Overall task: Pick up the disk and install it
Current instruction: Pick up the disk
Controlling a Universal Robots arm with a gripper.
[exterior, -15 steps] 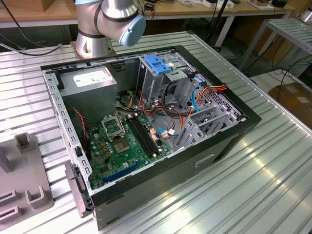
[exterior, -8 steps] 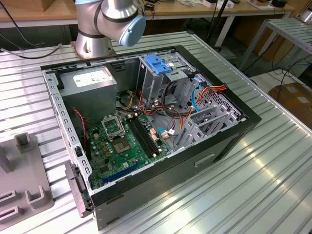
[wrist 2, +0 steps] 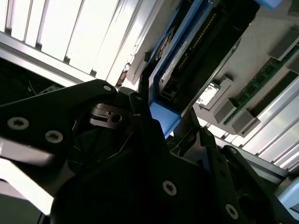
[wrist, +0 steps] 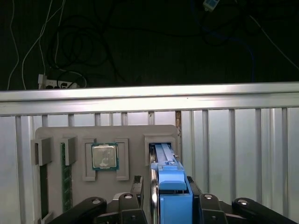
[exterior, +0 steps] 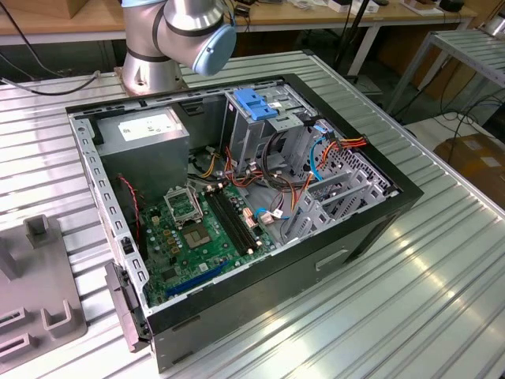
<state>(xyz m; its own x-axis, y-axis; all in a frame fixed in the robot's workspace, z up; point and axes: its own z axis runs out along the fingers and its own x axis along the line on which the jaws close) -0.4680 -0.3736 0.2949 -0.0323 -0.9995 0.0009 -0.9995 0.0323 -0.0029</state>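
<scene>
The disk (wrist: pixel 170 186) stands on its edge in a slot of the grey holder (wrist: pixel 135 135), just beside a processor chip (wrist: pixel 104 156). The gripper (wrist: pixel 166 183) sits around the disk's blue rail (whether it really presses on the rail I cannot tell). I judge that a loose or off-centre hold would let the disk tilt and jam in the slot. In the open computer case (exterior: pixel 379 213), the loose cables (exterior: pixel 284 197) near the drive cage (exterior: pixel 260 130) could catch it.

Ribbed metal table (exterior: pixel 442 300) carries the open computer case (exterior: pixel 371 229), grey parts tray (exterior: pixel 47 276) and arm base (exterior: pixel 150 73)
</scene>
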